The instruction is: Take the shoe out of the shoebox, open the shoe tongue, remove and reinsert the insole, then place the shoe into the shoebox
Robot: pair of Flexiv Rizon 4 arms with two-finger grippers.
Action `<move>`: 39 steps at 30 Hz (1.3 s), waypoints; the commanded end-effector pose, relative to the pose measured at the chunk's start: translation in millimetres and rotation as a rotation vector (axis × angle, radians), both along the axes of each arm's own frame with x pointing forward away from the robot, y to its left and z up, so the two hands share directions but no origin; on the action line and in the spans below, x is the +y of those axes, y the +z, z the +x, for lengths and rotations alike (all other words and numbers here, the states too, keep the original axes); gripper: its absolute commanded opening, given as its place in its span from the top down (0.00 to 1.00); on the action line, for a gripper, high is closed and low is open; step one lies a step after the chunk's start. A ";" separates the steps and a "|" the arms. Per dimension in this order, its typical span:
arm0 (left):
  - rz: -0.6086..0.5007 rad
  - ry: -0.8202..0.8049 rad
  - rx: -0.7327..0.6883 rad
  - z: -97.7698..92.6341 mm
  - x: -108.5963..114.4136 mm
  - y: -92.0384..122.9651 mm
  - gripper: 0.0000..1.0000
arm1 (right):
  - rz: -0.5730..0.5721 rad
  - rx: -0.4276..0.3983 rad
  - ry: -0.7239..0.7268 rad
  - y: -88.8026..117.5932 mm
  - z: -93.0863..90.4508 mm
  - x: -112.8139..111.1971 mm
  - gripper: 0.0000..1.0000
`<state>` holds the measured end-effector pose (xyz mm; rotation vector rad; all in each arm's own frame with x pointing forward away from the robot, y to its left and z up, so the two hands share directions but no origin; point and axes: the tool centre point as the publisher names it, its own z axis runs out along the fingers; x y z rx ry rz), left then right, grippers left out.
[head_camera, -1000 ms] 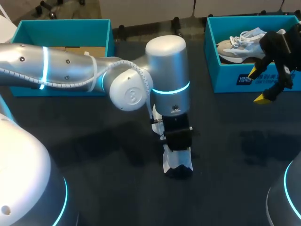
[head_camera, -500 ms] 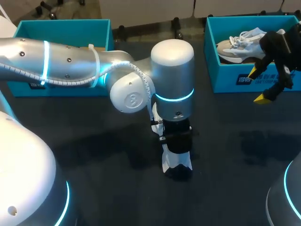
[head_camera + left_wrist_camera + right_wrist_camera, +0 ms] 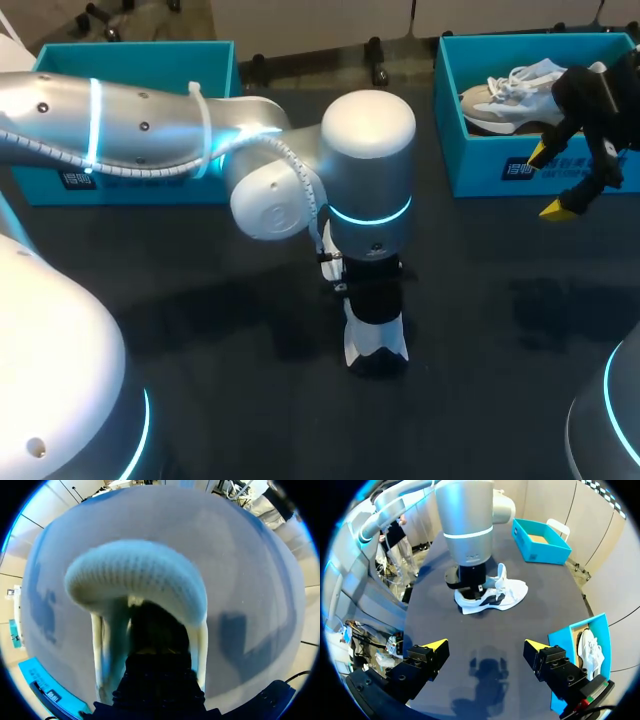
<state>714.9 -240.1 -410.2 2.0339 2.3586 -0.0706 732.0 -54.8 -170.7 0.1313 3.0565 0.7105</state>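
Left arm (image 3: 150,130) shifted slightly right, left claw (image 3: 375,305) inside shoe (image 3: 377,347), grip unclear, right claw (image 3: 485,646) apart

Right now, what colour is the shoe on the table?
The shoe is white with black patches; right wrist view shows it best.

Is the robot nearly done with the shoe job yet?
Not yet. Done: one shoe is out and lying on the table. In hand: the left gripper is pushed down into the shoe's opening, working at the tongue or the insole; I cannot tell which. Left: finishing the insole and putting the shoe back in a shoebox. The right gripper hangs open, holding nothing.
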 end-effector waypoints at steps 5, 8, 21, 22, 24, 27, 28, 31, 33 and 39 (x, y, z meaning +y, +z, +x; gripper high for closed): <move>-0.018 -0.010 -0.041 19.3 11.1 -3.1 1.00 | -0.004 0.004 0.000 -0.5 2.0 1.0 0.00; -0.044 -0.016 -0.030 19.1 11.0 9.8 1.00 | -0.004 0.004 0.000 -0.5 2.0 1.0 0.00; -0.063 -0.082 -0.035 8.4 -2.6 26.1 1.00 | -0.004 0.004 0.000 -0.5 2.0 1.0 0.00; -0.065 -0.086 -0.038 7.6 -3.5 25.7 1.00 | -0.004 0.004 0.000 -0.5 2.0 1.0 0.00; -0.066 -0.093 -0.035 4.4 -6.6 23.4 1.00 | -0.004 0.004 0.000 -0.5 2.0 1.0 0.00; -0.083 -0.096 -0.046 0.7 -9.1 21.1 1.00 | -0.004 0.004 0.000 -0.5 2.0 1.0 0.00; -0.085 -0.095 -0.046 0.1 -9.5 20.1 1.00 | -0.004 0.004 0.000 -0.5 2.0 1.0 0.00; -0.076 -0.091 -0.045 -2.1 -10.7 12.0 1.00 | -0.004 0.004 0.000 -0.5 2.0 1.0 0.00; -0.069 -0.092 -0.038 -3.0 -10.7 8.6 1.00 | -0.004 0.004 0.000 -0.5 2.0 1.0 0.00; -0.050 -0.083 -0.027 -0.8 -7.1 -3.5 1.00 | -0.004 0.004 0.000 -0.5 2.0 1.0 0.00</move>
